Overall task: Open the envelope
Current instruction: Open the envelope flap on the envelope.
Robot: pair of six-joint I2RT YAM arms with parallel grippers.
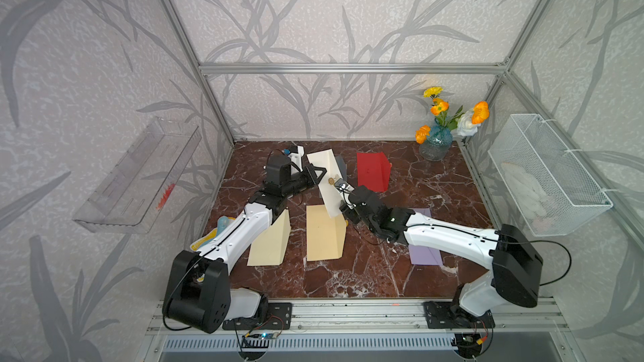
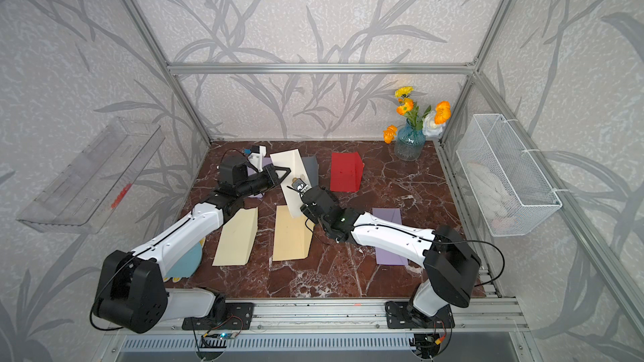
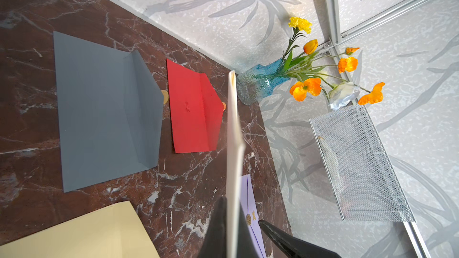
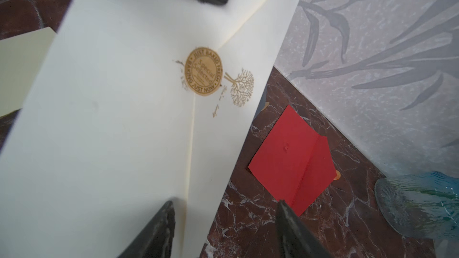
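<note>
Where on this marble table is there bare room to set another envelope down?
Bare: the brown marble table's front strip, between the two pale yellow paper envelopes and the aluminium rail; and the right side between red paper envelope, blue glass vase and purple paper envelope. Crowded: back centre, around the lifted white paper envelope and grey paper envelope.

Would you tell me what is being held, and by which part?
The left gripper pinches the white envelope by one long edge; the right gripper holds nothing.

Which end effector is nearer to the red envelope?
Right. The right end effector hangs open near the red envelope; the left end effector grips the white envelope, which stands between it and the red one.
</note>
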